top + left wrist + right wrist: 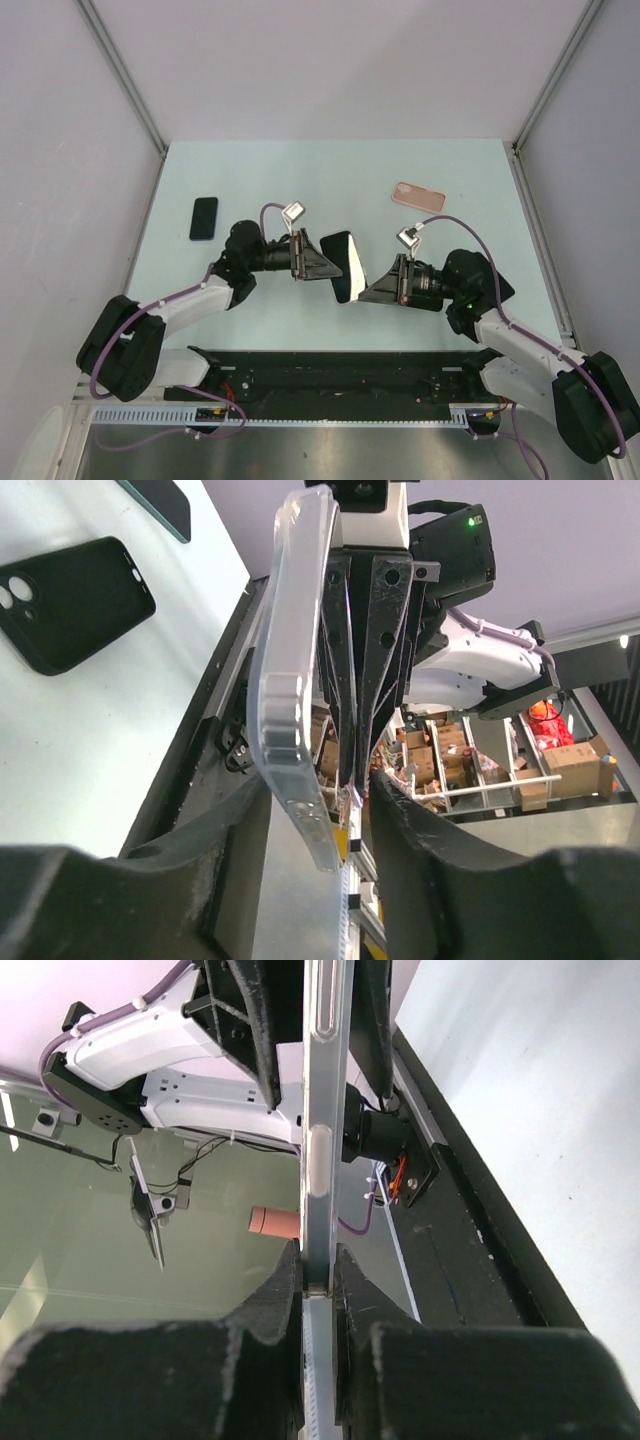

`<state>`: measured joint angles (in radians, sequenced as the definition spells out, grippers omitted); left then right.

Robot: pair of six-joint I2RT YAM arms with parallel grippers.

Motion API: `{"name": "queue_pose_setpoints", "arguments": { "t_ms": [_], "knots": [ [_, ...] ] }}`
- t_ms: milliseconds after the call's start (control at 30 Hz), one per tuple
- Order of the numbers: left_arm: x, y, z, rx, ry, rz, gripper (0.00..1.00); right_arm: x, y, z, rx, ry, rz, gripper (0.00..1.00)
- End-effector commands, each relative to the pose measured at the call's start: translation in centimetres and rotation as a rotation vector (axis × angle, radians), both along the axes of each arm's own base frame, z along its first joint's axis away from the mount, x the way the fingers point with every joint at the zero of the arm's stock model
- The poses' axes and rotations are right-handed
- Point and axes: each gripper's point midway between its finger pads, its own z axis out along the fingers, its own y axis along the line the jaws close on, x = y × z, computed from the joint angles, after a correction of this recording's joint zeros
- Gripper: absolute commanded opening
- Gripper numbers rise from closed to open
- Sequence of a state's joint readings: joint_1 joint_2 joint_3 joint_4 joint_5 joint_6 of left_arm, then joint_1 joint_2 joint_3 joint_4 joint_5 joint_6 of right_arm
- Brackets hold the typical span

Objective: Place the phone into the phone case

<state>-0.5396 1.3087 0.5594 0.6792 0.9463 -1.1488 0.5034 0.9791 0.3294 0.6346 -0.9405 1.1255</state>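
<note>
Pale mint tabletop (300, 170), flat, boxed in by plain white enclosure walls (340, 60) at back and both sides. Slim aluminium frame posts (120, 70) run along the wall joints. Long black base plate (330, 375) along the near tabletop edge; white toothed cable track (300, 418) just below it. Left wrist view: brown cardboard boxes (570, 760) on white wire shelving (480, 785) past the tabletop edge, with a red bag-like item (545, 720) above them, blurred.
</note>
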Motion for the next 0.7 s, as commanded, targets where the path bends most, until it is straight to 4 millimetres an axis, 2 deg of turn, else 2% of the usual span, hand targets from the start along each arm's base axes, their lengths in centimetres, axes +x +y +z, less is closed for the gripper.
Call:
{"name": "queue_pose_setpoints", "arguments": {
  "t_ms": [0,33,67,133,167,200,267,300,333,433,567,667],
  "knots": [
    [0.2,0.2,1.4,0.000,-0.097,-0.001,0.41,-1.2,-0.1,2.7,0.057,-0.133,0.048,0.00],
    [0.1,0.2,1.4,-0.001,-0.099,-0.004,0.34,-1.3,0.0,2.7,0.058,-0.139,0.052,0.04],
    [0.1,0.2,1.3,0.002,-0.096,-0.007,0.23,-1.3,0.0,2.6,0.054,-0.138,0.051,0.09],
    [-0.1,0.2,1.4,-0.005,-0.106,-0.025,0.15,-1.0,0.0,2.2,0.036,-0.134,0.032,0.23],
    [-0.2,0.2,1.4,-0.005,-0.107,-0.031,0.08,-0.8,-0.1,2.1,0.031,-0.133,0.025,0.26],
    [-0.4,0.3,1.4,-0.006,-0.116,-0.042,0.06,-0.7,-0.1,2.0,0.028,-0.128,0.019,0.35],
    [-1.0,0.4,1.5,-0.007,-0.128,-0.070,0.00,-0.4,-0.1,2.1,0.028,-0.138,0.003,0.48],
    [-1.2,0.4,1.3,0.004,-0.133,-0.084,0.00,-0.1,-0.1,1.9,0.017,-0.131,-0.016,0.59],
    [-1.4,0.5,1.3,0.009,-0.139,-0.096,0.00,0.2,-0.1,2.0,0.010,-0.141,-0.028,0.63],
    [-2.1,0.8,1.1,0.038,-0.161,-0.137,0.00,1.4,-0.2,1.6,-0.034,-0.163,-0.076,0.70],
    [-3.3,1.0,1.1,0.050,-0.181,-0.196,0.00,2.8,0.1,3.7,-0.016,-0.218,-0.096,0.70],
    [-4.3,1.1,1.6,0.035,-0.208,-0.233,0.00,4.0,0.5,4.4,-0.017,-0.221,-0.099,0.69]
  ]
}}
